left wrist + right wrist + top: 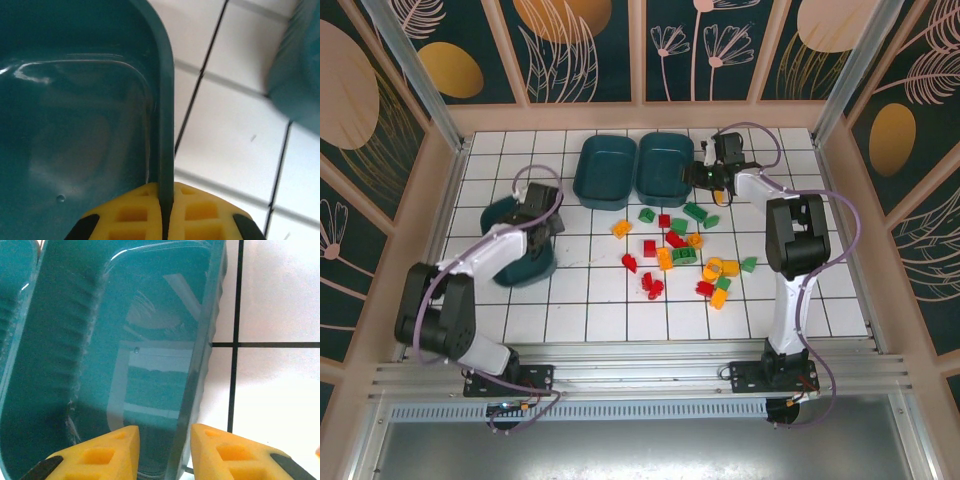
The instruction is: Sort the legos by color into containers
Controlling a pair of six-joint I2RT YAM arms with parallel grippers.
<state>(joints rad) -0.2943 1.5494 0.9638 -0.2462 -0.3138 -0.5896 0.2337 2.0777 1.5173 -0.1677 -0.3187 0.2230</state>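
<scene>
Sorting has not begun, as far as I can judge: every one of the legos (680,248) lies loose on the tiled table (590,305), red, green and yellow-orange mixed in one scatter right of centre, near the right arm. None sits in a container, so the whole job is left. The far middle bin (603,172) and the far right bin (663,165) stand side by side at the far edge, touching or nearly so, both bare inside. The near-left bin (520,268) sits apart on the left, partly under my left arm. The part of its floor that my left wrist camera shows is bare too. My left gripper (166,192) is clenched on that bin's wall (165,110), one finger inside and one outside. My right gripper (165,432) is spread, straddling the right wall of the far right bin (150,365) without pinching it. I judge that I am placing the bins before picking any brick.
</scene>
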